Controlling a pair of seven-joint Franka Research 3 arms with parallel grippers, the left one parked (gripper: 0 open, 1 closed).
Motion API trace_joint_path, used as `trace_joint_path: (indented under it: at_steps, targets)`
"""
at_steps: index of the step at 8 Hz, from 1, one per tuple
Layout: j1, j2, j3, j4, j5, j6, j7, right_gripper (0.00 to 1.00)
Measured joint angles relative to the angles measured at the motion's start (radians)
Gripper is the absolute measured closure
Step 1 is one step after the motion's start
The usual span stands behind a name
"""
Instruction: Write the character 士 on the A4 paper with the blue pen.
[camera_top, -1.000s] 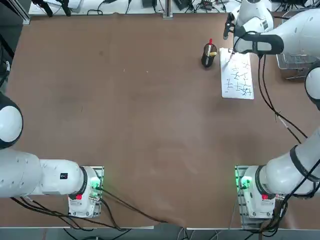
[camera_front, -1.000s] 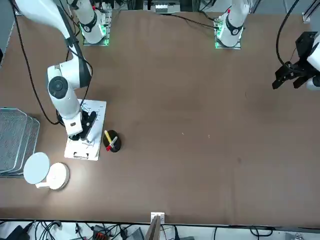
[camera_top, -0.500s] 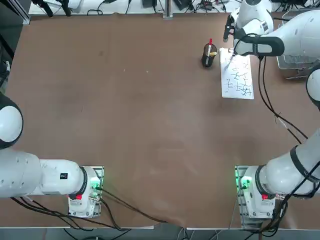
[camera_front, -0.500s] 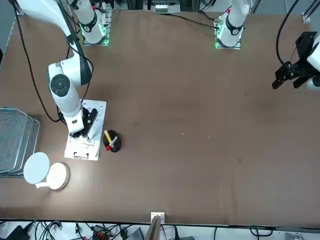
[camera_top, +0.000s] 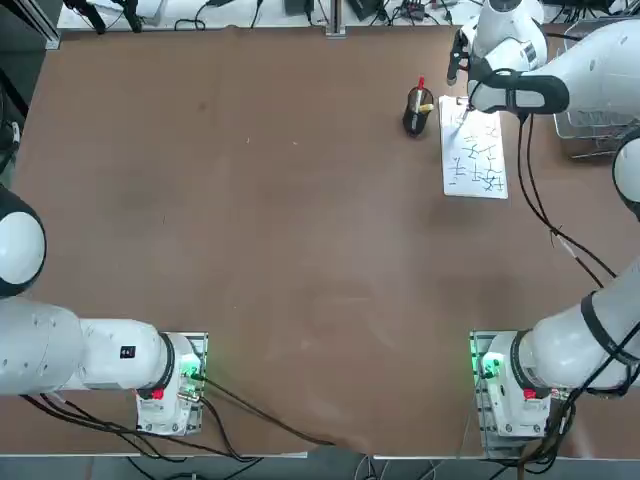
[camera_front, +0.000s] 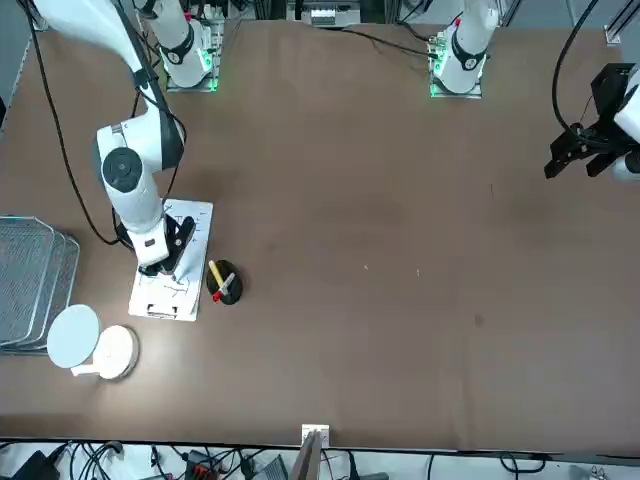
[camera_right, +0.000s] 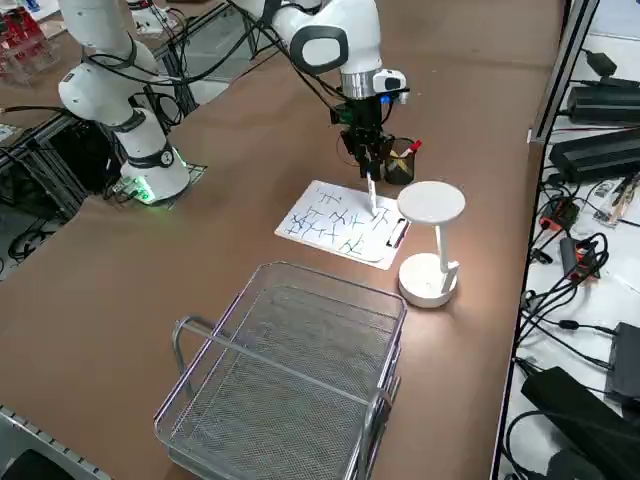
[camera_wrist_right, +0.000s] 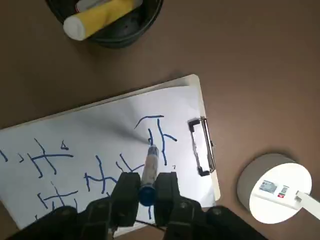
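- Blue ink strokes already across much of the A4 paper (camera_wrist_right: 100, 145), with one fresh figure close to the metal clip (camera_wrist_right: 200, 146): a curved top line, a vertical and short side marks, as the wrist view shows.
- Judged from that, writing under way, mid-stroke; not possible to tell whether the fresh figure is a finished 士 or lacks its bottom bar, so probably at least one horizontal stroke left, then lifting off.
- Clamped on the blue pen (camera_wrist_right: 148, 170): right gripper (camera_wrist_right: 146, 192), both dark fingers pressed against the barrel, tip down at or just above the sheet beside the fresh strokes.
- Placed at the far right of the table (camera_top: 250, 250), seen from the robot: paper on a pale clipboard, clip at its far short edge.
- Thin, smooth, flat white sheet; slim round pen barrel, pale with a blue nose.
- Just left of the sheet, a round black pen holder (camera_top: 417, 112) with a yellow marker and a red-topped pen inside.
- Off the clip end of the board, a white lamp (camera_right: 430, 240) with a disc head and round base, matte plastic by the look.
- Nearer the side camera, a wire mesh basket (camera_right: 290, 380), shiny metal, open grid.
- Matte brown tabletop, otherwise bare.
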Motion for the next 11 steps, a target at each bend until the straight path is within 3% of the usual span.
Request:
trace_joint_path:
  at_steps: [11]
  targets:
    - [0.0, 0.006, 0.002, -0.001, -0.033, 0.06, 0.002, 0.81]
